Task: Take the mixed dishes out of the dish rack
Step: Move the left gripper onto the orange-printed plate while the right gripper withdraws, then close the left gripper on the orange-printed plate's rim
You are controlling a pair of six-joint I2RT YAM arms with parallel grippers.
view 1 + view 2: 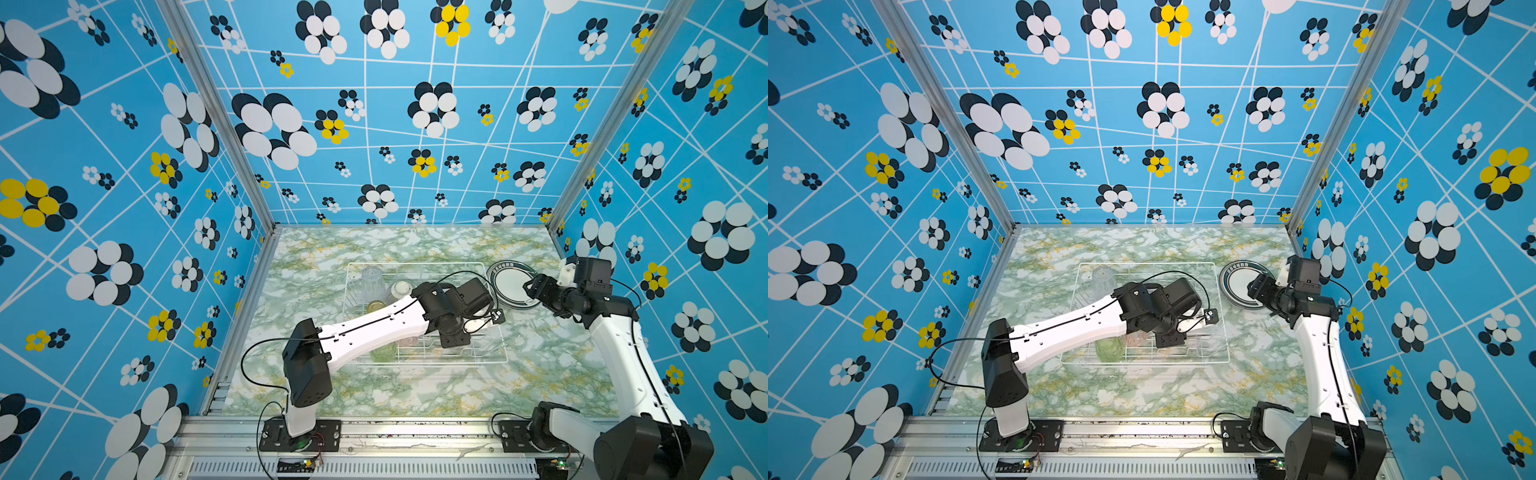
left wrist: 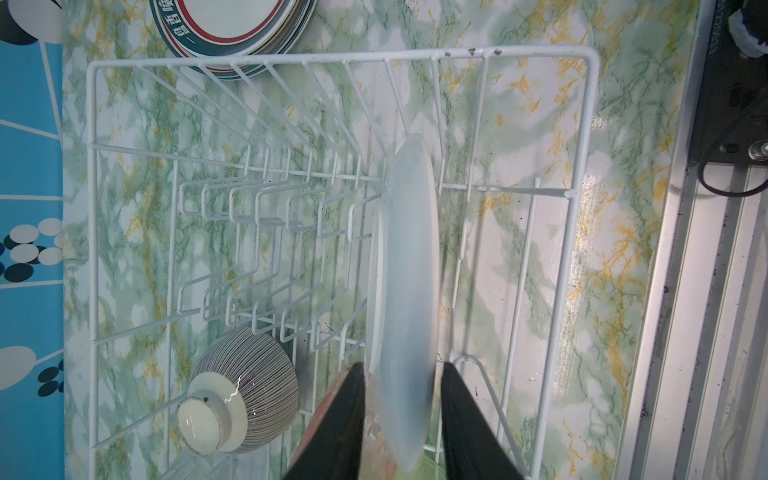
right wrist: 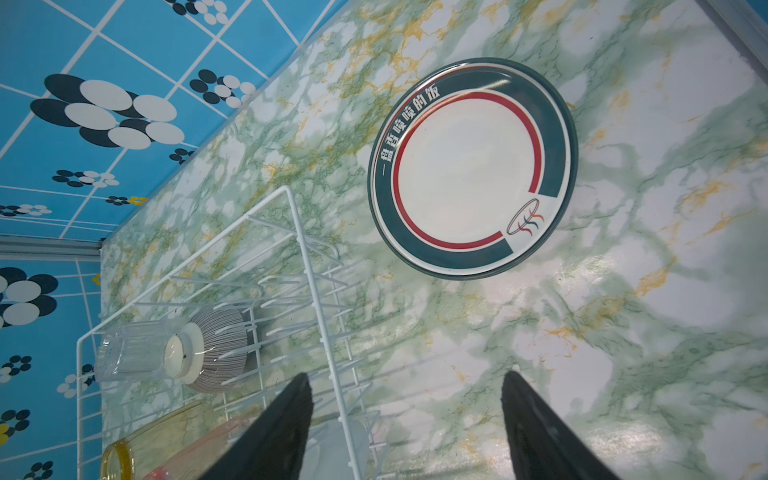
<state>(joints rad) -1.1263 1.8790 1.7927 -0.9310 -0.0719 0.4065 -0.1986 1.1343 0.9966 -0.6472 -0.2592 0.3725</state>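
Note:
The white wire dish rack (image 1: pixel 415 264) (image 2: pixel 332 56) sits mid-table. One white plate (image 2: pixel 409 257) stands on edge in its slots, and my left gripper (image 2: pixel 403 363) is closing on its near rim, a finger on each side. Also in the rack are an upturned striped bowl (image 2: pixel 253 374) (image 3: pixel 220 340), a clear tumbler (image 1: pixel 374 280) (image 3: pixel 129 353), an amber tumbler (image 3: pixel 166 432), a green one (image 1: pixel 1108 349) and a pink one (image 1: pixel 1136 338). A stack of printed plates (image 1: pixel 509 282) (image 3: pixel 469 166) lies on the table right of the rack. Over its right edge my right gripper (image 3: pixel 407 374) hangs open and holds nothing.
My left arm (image 1: pixel 374 328) stretches across the rack and hides much of its middle in both top views. Blue flowered walls close in three sides. An aluminium rail (image 1: pixel 395 428) with both arm bases runs along the front edge. Bare marble tabletop (image 1: pixel 415 390) lies in front of the rack.

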